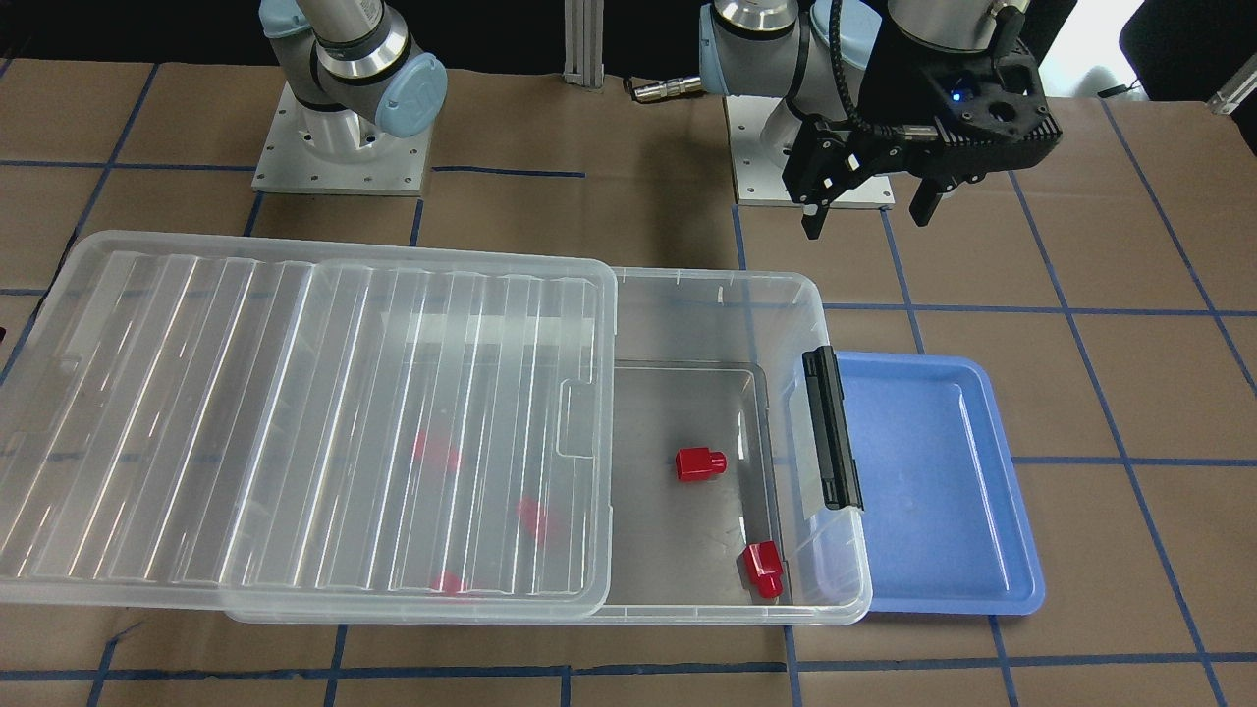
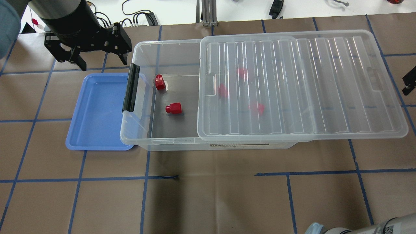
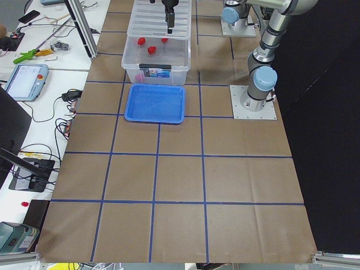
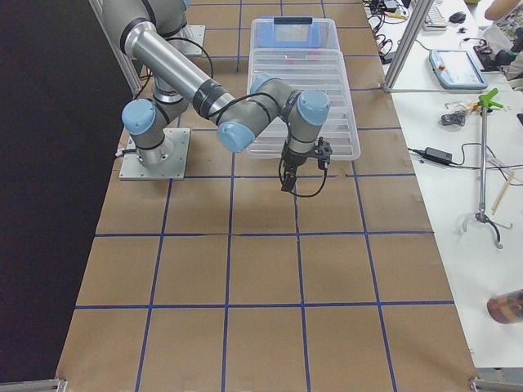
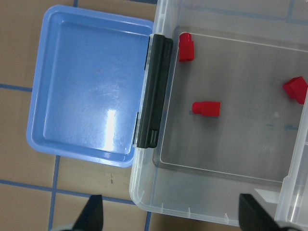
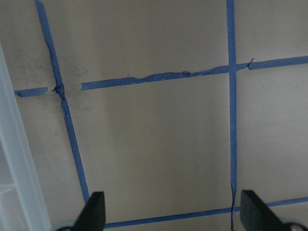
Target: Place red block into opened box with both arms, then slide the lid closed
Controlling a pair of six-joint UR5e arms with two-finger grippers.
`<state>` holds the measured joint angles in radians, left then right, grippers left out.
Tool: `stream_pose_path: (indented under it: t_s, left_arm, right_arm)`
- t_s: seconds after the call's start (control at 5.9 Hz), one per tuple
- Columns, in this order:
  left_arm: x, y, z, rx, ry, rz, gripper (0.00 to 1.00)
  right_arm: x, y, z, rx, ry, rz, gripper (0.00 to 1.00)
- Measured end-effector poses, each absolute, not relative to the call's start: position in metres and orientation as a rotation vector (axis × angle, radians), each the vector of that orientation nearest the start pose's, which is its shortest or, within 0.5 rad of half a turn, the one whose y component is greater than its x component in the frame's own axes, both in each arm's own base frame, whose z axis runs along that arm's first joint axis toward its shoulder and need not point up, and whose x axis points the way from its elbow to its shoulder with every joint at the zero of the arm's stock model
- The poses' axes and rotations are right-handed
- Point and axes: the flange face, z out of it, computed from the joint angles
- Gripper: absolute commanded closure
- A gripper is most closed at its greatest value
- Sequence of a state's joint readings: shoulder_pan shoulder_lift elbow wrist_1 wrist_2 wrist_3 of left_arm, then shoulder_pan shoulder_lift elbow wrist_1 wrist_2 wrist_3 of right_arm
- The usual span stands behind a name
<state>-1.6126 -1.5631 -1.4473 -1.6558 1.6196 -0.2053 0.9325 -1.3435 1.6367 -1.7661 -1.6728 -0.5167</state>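
Observation:
The clear box [image 1: 717, 282] lies lengthwise, its black latch bar [image 1: 832, 427] at the robot's left end. The ribbed lid [image 1: 295, 412] covers about two thirds of it and overhangs the other end. Two red blocks [image 1: 699, 462] [image 1: 763, 570] rest on the uncovered floor; three more show blurred through the lid [image 2: 241, 72]. My left gripper [image 1: 869, 201] hangs open and holds nothing, above the table behind the latch corner. My right gripper [image 6: 173, 211] is open over bare table just past the lid's far end [image 6: 14, 144].
A blue tray [image 1: 933, 491] with nothing in it sits against the box's latch end. Brown paper with blue tape lines covers the table. The arm bases [image 1: 339, 147] stand behind the box. Benches with tools and cables run along the table's side opposite the arm bases.

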Motion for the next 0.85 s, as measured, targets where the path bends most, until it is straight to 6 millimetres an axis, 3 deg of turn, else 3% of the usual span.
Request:
stream_pose_path:
  t_s: [0.85]
  left_arm:
    - [-0.147,-0.478,0.545,-0.252,3.081,-0.047,0.02]
  right_arm:
    - [-0.203,-0.522,0.348,0.204,3.146,0.236,0.0]
